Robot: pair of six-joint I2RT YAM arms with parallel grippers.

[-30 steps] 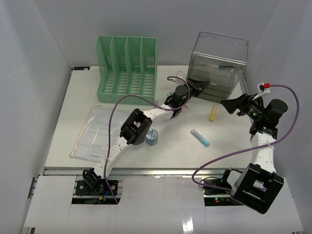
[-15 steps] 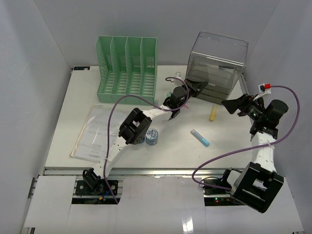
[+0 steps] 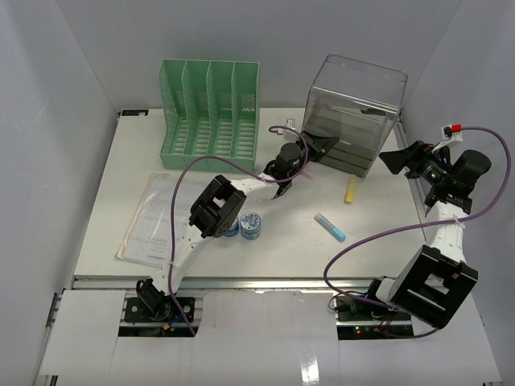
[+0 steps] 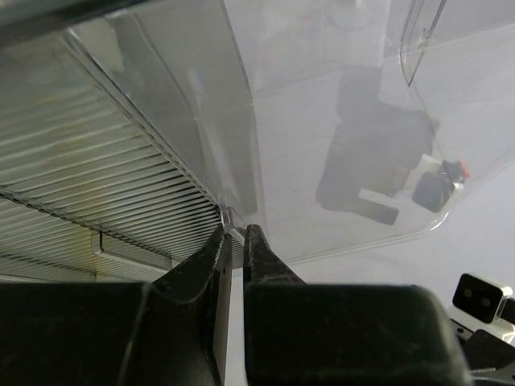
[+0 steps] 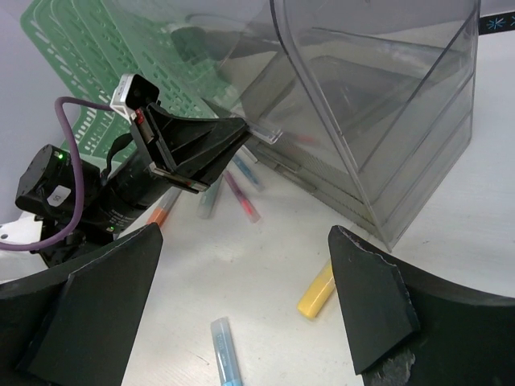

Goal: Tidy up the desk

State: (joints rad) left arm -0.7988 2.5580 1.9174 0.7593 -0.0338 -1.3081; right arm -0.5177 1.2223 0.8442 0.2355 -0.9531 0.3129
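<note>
Landmark for this entry is the clear drawer box, standing at the back of the table, right of centre. The left gripper is at the box's front face, its fingers pressed almost together and pinching the small drawer tab that juts from a ribbed drawer front. The right gripper hangs in the air off the box's right side, fingers spread wide and holding nothing. Judgement: the coming move is a pull on that drawer, and it turns on the drawer's sliding axis, which runs out of the box's front towards the left arm's wrist. The left arm is the nearer one and is already engaged. A yellow marker and a blue marker lie loose on the table in front of the box (presumably its intended contents). Against the earlier frame, the right gripper has drawn away from the box's front corner to its right side. The left wrist has backed off slightly, and the box appears to have turned a little with it.
</note>
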